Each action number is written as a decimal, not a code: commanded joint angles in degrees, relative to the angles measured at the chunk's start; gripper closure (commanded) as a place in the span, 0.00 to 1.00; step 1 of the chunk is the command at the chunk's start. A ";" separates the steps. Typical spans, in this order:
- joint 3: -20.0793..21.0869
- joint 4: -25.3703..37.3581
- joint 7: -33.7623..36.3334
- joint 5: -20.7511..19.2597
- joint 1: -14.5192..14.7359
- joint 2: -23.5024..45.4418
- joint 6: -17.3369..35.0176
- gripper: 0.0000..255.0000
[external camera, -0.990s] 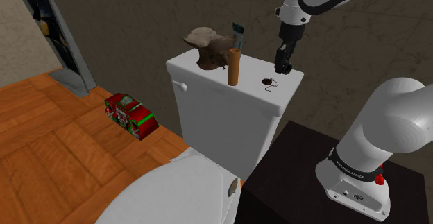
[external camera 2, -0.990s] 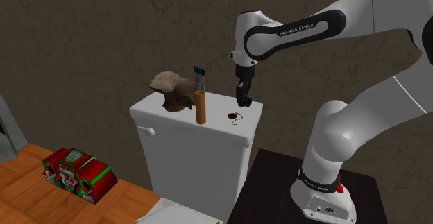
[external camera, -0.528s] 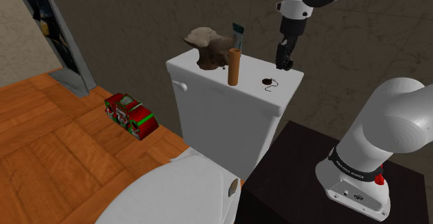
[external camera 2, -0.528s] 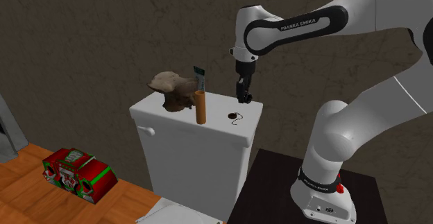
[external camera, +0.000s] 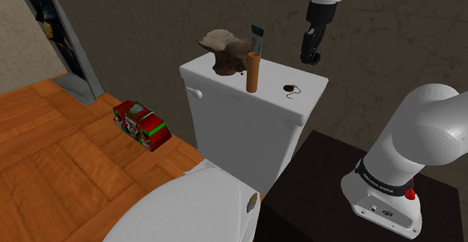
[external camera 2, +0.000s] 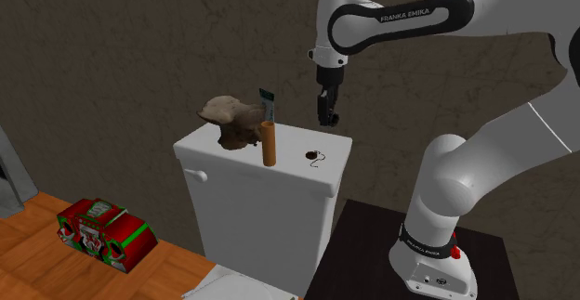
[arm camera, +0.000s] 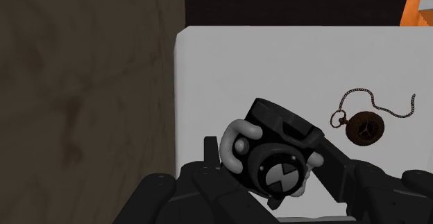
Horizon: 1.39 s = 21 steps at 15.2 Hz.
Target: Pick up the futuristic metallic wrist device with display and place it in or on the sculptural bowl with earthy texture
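In the wrist view my gripper is shut on the wrist device, a black and grey band with a round striped display, and holds it above the white toilet tank lid. My gripper hangs over the lid's back corner at the shoulder view's right, a short way above it. The sculptural bowl, brown and rough, sits at the lid's other end, to the shoulder view's left. In the second exterior view my gripper is right of the bowl.
An orange-brown cylinder stands on the lid between bowl and gripper, with a small blue-grey upright piece behind it. A dark pocket watch with chain lies on the lid near the gripper. A red toy radio is on the wooden floor.
My gripper has risen straight up from the tank lid over the last second, staying above the same corner. Nothing else has moved.
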 commanded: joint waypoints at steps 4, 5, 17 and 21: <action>0.38 3.94 -0.07 0.34 0.16 0.11 -3.85 1.00; 0.44 4.76 -0.10 0.40 0.19 0.19 -4.59 1.00; 1.00 15.31 -0.49 1.00 0.49 2.06 -13.27 1.00; 1.15 19.14 -0.64 1.17 0.59 3.04 -16.12 1.00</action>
